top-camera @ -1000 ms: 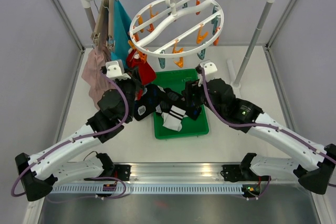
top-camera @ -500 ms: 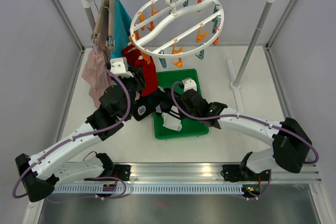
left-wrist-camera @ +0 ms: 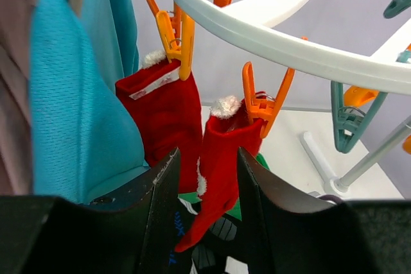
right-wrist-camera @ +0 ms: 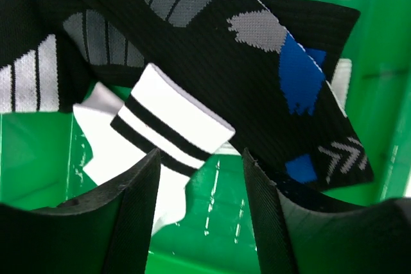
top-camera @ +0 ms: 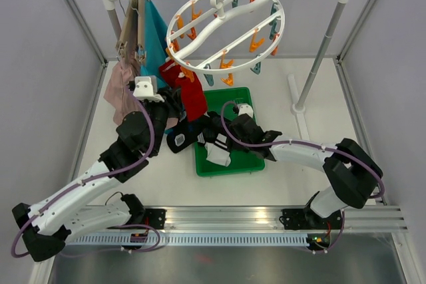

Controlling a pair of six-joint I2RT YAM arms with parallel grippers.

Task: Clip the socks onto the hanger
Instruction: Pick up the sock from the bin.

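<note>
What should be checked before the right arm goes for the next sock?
1. First red sock clipped to the hanger: ok.
2. Second red sock held by its orange clip: ok.
3. Left jaws apart, not pinching that sock: ok.
4. Right jaws open, empty, above the white striped sock in the green tray: ok.
5. Free teal clip on the hanger: ok.
6. Striped sock untangled from the black socks: cannot tell.

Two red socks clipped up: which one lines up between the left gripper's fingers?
The lower red sock, away from the teal cloth; the other red sock hangs higher, beside it.
</note>
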